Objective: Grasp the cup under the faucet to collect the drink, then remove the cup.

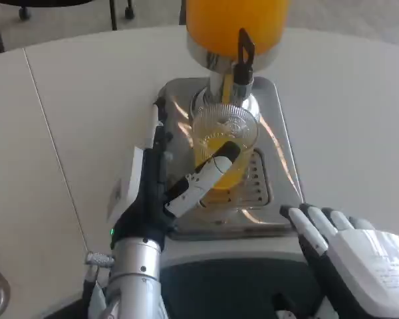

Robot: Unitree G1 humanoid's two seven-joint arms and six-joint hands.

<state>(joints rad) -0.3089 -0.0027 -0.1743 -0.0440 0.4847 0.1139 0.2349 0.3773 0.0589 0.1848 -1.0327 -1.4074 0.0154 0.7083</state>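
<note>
left hand (pixel 186 174): reaches up from the lower left over the drip tray, fingers spread open beside the cup; one white-and-black finger (pixel 216 166) lies diagonally across the cup's front wall, the rest of the hand sits on the cup's left side.
right hand (pixel 349 247): low at the right, just off the tray's front right corner, white back facing up, fingers held side by side and pointing up-left, nothing in them; can't tell if the fingertips touch the tray edge.
cup (pixel 224 143): clear plastic, upright, standing over the tray's slotted grille, directly under the faucet; orange liquid in its lower part, upper part clear.
faucet (pixel 242 63): black lever tap on the front of the dispenser, spout just above the cup rim; flow not discernible.
dispenser (pixel 236 26): orange-filled tank on a chrome pedestal, centred at the back of the tray.
drip tray (pixel 279 113): shiny steel, rounded corners, strong reflections, grille at the front half.
table (pixel 86 100): white, a seam line running diagonally on the left.
</note>
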